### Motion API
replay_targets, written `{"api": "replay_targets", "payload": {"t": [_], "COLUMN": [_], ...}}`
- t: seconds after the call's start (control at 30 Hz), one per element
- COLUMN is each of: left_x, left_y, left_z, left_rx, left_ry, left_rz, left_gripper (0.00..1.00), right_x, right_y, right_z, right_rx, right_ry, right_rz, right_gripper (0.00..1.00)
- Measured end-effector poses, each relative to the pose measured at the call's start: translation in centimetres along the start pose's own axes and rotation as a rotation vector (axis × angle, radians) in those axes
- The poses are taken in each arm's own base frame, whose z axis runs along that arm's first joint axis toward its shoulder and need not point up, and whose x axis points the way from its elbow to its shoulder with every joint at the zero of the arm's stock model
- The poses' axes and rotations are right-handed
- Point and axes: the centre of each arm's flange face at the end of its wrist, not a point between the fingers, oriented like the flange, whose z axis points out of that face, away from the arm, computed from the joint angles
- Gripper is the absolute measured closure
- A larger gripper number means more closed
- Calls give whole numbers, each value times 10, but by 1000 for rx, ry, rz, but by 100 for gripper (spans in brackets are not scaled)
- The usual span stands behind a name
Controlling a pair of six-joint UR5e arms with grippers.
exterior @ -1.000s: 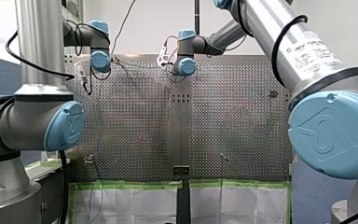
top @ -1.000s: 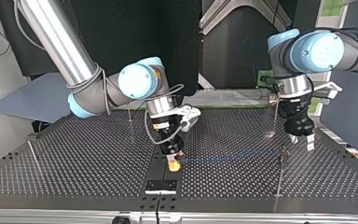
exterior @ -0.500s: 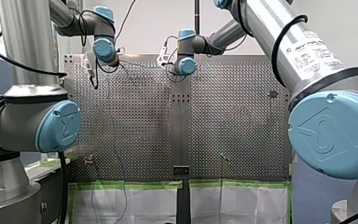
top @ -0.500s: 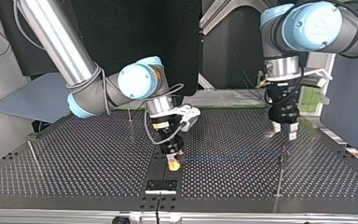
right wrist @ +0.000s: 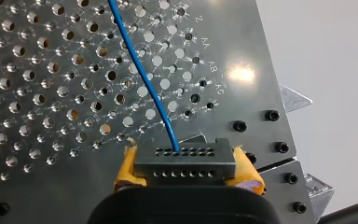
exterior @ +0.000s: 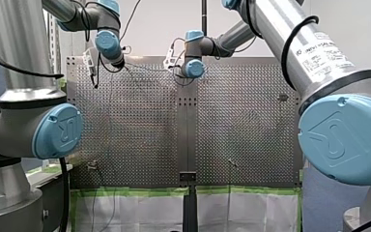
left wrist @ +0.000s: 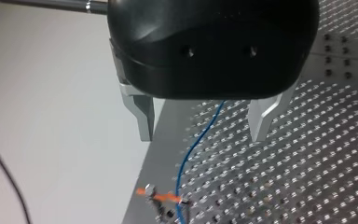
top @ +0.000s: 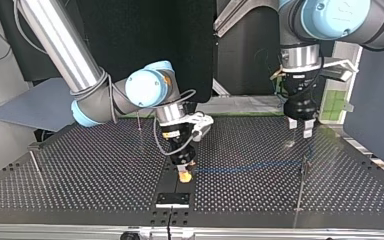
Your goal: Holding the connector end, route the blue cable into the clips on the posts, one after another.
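Connector (right wrist: 185,163) sits clamped between my right gripper's (top: 184,174) yellow pads (right wrist: 126,170) near the table's (top: 80,175) middle, and the blue cable (top: 245,170) leaves it running straight toward the post (top: 304,167) at the top view's right. My left gripper (left wrist: 203,133) hangs above that cable, fingers spread apart.

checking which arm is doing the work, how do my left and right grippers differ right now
My right gripper is shut on the connector; my left gripper is open and holds nothing. My right gripper's pads are yellow; my left gripper's fingers are bare metal. In the top view my right gripper sits low at the table; my left gripper hangs higher. Both point down at the table.
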Motion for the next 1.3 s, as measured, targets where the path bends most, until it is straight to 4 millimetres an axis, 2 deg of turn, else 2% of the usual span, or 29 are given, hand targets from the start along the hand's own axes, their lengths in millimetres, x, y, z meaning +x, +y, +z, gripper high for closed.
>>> {"api": "replay_targets", "payload": {"t": [0.2, 0.5, 0.93, 1.13, 1.3], "left_x": [9, 28, 11, 14, 1], "left_y": [-6, -4, 7, 8, 8], "left_z": [-4, 12, 14, 29, 39], "left_rx": [41, 37, 5, 13, 8], "left_ry": [55, 81, 37, 25, -28], "left_rz": [67, 153, 240, 249, 237], "left_gripper": [0, 0, 0, 0, 0], "right_x": [0, -1, -1, -2, -2], "right_y": [0, 0, 1, 0, 0], "right_z": [0, 0, 0, -1, -1], "right_rx": [0, 1, 1, 3, 4], "right_ry": [-1, -5, -6, -9, -9], "right_rz": [0, 0, 1, 0, 0], "right_gripper": [100, 100, 100, 100, 100]}}
